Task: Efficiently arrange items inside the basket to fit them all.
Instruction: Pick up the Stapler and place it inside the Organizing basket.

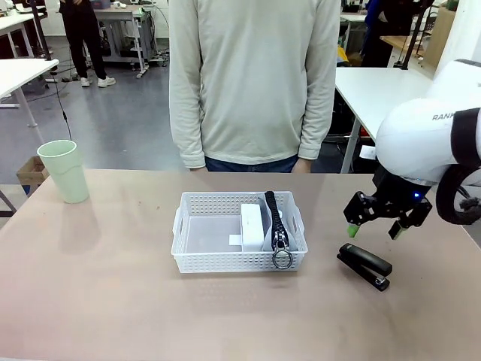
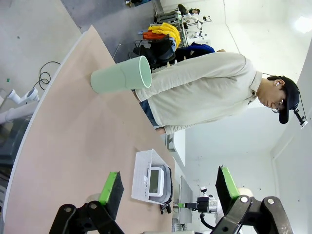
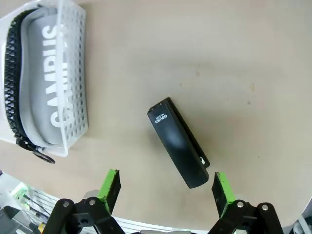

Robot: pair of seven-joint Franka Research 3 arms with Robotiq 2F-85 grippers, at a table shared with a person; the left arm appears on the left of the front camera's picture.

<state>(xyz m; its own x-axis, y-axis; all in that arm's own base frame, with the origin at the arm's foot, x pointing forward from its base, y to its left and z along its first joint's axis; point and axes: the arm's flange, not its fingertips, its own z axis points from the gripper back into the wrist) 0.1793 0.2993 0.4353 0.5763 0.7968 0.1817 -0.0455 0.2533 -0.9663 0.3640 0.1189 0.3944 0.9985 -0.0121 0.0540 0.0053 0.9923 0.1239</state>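
The white perforated basket [image 1: 197, 259] sits mid-table with a small white box [image 1: 252, 226] and a grey zip pouch [image 1: 272, 219] standing on edge along its right side. The black stapler [image 1: 364, 265] lies on the table to the right of the basket. My right gripper [image 1: 372, 229] hovers open just above the stapler; in the right wrist view the stapler [image 3: 179, 144] lies just ahead of the open fingers [image 3: 166, 187], beside the basket [image 3: 73, 73] and pouch [image 3: 39, 83]. A pale green cup [image 1: 64, 171] stands at the far left. My left gripper [image 2: 168, 187] is open and holds nothing.
A person in a light sweater [image 1: 254, 83] stands at the far edge, hands down. In the left wrist view the cup [image 2: 122, 75] and basket [image 2: 144, 178] are far ahead. Bare tabletop [image 1: 113, 286] surrounds the basket.
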